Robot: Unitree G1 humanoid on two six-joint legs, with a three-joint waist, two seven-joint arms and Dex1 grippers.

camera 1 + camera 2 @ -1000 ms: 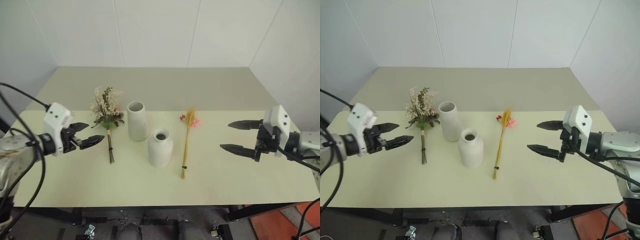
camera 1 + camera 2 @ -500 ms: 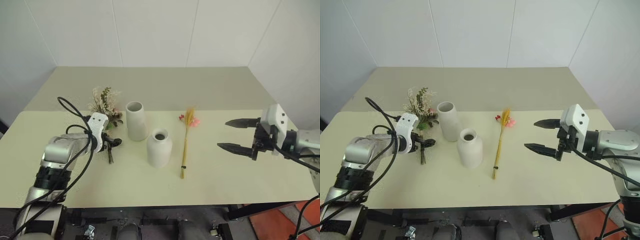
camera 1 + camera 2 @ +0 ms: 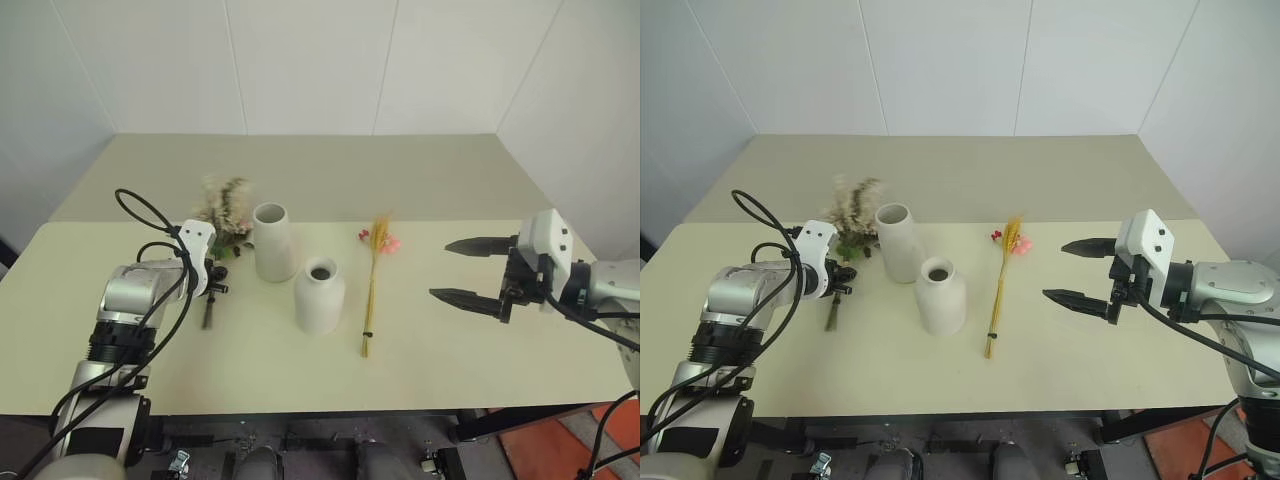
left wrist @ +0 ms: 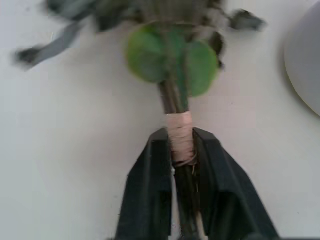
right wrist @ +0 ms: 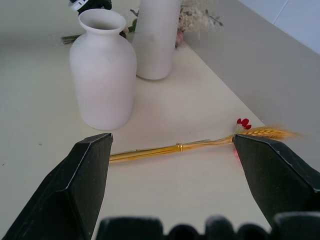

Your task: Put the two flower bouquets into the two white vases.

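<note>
The bushy bouquet of cream sprigs and green leaves lies on the table left of the vases. My left gripper is shut on its wrapped stem, just below the leaves. The taller white vase stands upright beside it, and the shorter narrow-necked vase stands in front and to the right. The slim yellow bouquet with pink-red balls lies flat, right of the short vase. My right gripper hovers open, right of the slim bouquet, with nothing between its fingers.
The pale green table has free room in front of the vases and behind them up to the white walls. Its front edge runs close below the stems. Black cables loop over my left arm.
My left gripper came forward and down onto the bushy bouquet's stem and shut on it. The bouquet's head has shifted slightly. The right gripper stayed where it was, open.
</note>
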